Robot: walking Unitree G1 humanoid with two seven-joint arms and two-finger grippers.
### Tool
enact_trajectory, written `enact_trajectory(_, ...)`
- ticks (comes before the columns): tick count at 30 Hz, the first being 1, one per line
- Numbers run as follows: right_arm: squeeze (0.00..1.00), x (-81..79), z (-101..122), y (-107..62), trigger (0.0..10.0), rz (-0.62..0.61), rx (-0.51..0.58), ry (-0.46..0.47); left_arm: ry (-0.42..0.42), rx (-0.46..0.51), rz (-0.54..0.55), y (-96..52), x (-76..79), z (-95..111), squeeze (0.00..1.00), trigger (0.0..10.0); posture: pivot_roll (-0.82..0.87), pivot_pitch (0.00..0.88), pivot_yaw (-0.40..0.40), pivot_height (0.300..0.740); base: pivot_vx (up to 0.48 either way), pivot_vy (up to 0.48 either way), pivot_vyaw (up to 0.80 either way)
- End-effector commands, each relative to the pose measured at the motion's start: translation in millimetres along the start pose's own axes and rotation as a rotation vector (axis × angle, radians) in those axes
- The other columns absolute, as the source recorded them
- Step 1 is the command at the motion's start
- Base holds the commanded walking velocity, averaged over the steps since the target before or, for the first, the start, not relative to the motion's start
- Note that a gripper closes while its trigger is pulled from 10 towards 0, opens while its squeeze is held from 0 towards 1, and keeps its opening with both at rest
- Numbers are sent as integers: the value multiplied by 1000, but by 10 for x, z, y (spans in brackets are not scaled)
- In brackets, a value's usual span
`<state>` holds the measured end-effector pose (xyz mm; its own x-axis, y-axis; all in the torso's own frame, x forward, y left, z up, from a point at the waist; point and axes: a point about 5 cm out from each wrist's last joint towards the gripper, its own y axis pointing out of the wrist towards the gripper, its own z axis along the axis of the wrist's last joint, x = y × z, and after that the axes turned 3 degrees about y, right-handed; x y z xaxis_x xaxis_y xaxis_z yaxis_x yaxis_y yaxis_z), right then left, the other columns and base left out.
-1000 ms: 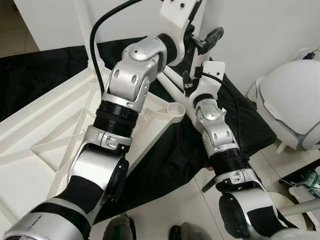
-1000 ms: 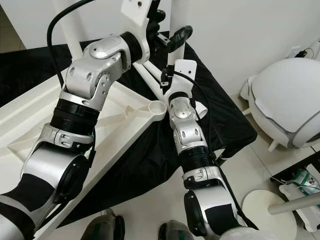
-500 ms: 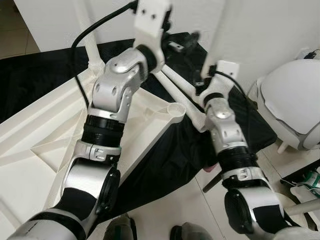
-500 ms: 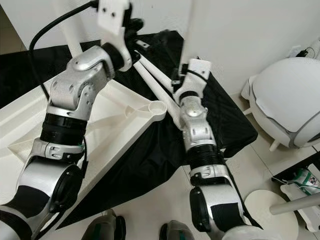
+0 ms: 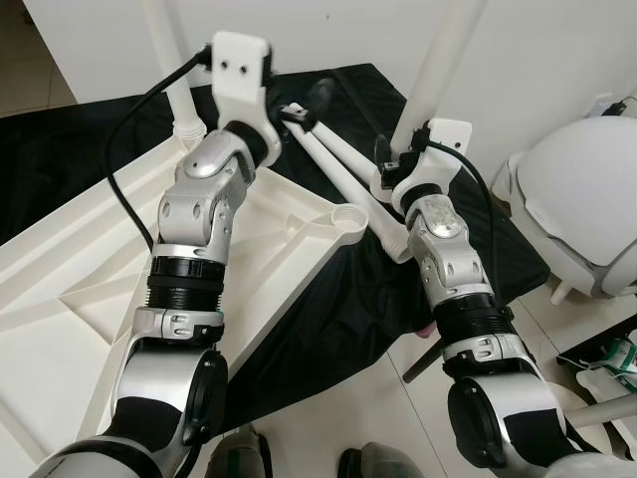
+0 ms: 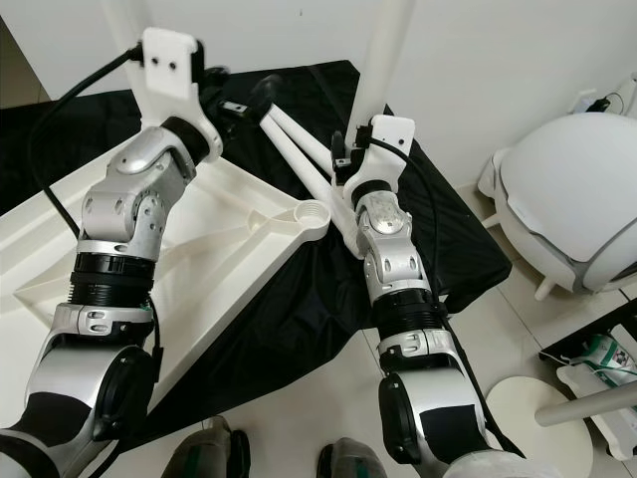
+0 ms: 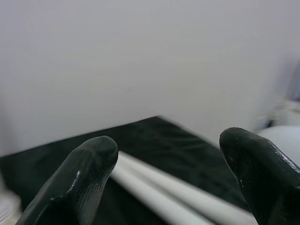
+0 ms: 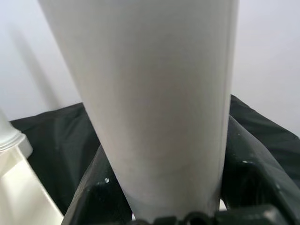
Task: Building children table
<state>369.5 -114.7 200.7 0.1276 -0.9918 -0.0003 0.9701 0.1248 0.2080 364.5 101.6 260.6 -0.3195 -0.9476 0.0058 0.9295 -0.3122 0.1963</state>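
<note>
Holding a white leg [image 6: 383, 50] upright, the right gripper [image 8: 164, 187] has its two black fingers [image 8: 101, 187] clamped around the tube, one on each side, as the right wrist view makes plain. The leg rises past the top of the head views, just right of the tabletop [image 5: 90, 259], which lies upside down on a black cloth [image 5: 338, 309] and shows its ribbed underside. An empty round socket [image 5: 348, 216] sits at the tabletop's near right corner, just left of the right wrist. Another leg [image 5: 164, 50] already stands in the far socket.

The left gripper [image 7: 164, 173] hovers at the far edge of the tabletop with its fingers spread wide and nothing between them. Two more legs [image 5: 343, 164] lie side by side on the cloth beyond it.

The step in hand looks like seating the held leg in the near right socket. To do it well, I would keep the grip low and firm, carry the leg's lower end left until it is right over the socket's ring, and square the tube to the ring before pressing. Going in tilted would likely jam it on the rim or shove the tabletop across the cloth. The free left gripper could press down on the tabletop near the socket to steady it. Press straight down, and let go only once the leg stands unaided
</note>
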Motion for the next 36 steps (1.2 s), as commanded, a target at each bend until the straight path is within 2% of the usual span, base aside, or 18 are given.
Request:
enact_trajectory(1,0,6,20,-8,10000,6,29,1,-20,-124,70,-79,-77,-270,0,10000,-68,0,10,740,0,0,0)
enact_trajectory(4,0,14,42,5,10000,7,43,0,-51,-137,65,-106,-78,-326,0,10000,-54,0,9,740,0,0,0)
enact_trajectory(9,0,25,73,25,10000,11,51,37,-49,-115,40,-121,-48,-351,0,10000,-43,0,6,740,0,0,0)
enact_trajectory(12,0,37,113,42,10000,28,64,65,20,-109,14,-157,41,-421,0,10000,-39,0,2,740,0,0,0)
enact_trajectory(13,0,48,121,43,10000,31,66,70,52,-76,-2,-173,79,-415,0,10000,-38,0,-4,740,0,0,0)
enact_trajectory(16,0,56,125,43,10000,32,67,73,73,-53,-7,-182,104,-407,0,10000,-38,0,-4,740,0,0,0)
enact_trajectory(18,0,76,127,43,10000,35,66,70,116,-43,-50,-223,193,-435,0,10000,-43,0,-10,740,0,0,0)
enact_trajectory(22,0,89,132,49,10000,41,67,56,113,-59,-166,-330,367,-511,0,10000,-47,0,-7,740,0,0,0)
enact_trajectory(24,0,90,134,49,10000,42,67,54,108,-60,-190,-348,395,-520,0,10000,-47,0,-7,740,0,0,0)
enact_trajectory(25,0,103,153,50,10000,43,74,45,163,-71,-303,-454,520,-566,0,10000,-43,0,1,740,0,0,0)
enact_trajectory(28,0,110,158,51,10000,43,76,42,192,-79,-343,-496,566,-593,0,10000,-41,0,0,740,0,0,0)
enact_trajectory(29,0,118,162,54,10000,41,76,40,237,-115,-399,-550,611,-677,0,10000,-38,0,0,740,0,0,0)
enact_trajectory(30,0,118,162,54,10000,41,76,40,237,-115,-399,-550,611,-677,0,10000,-38,0,0,740,0,0,0)
enact_trajectory(31,0,125,167,66,10000,40,75,33,315,-187,-477,-627,651,-834,0,10000,-33,0,0,740,0,0,0)
enact_trajectory(32,0,125,167,66,10000,40,75,33,315,-187,-477,-627,651,-834,0,10000,-33,0,0,740,0,0,0)
enact_trajectory(34,0,124,178,76,10000,42,76,21,318,-272,-510,-669,656,-949,0,10000,-33,0,4,740,0,0,0)
enact_trajectory(36,0,126,186,81,10000,42,78,19,324,-291,-515,-682,656,-984,0,10000,-34,0,5,740,0,0,0)
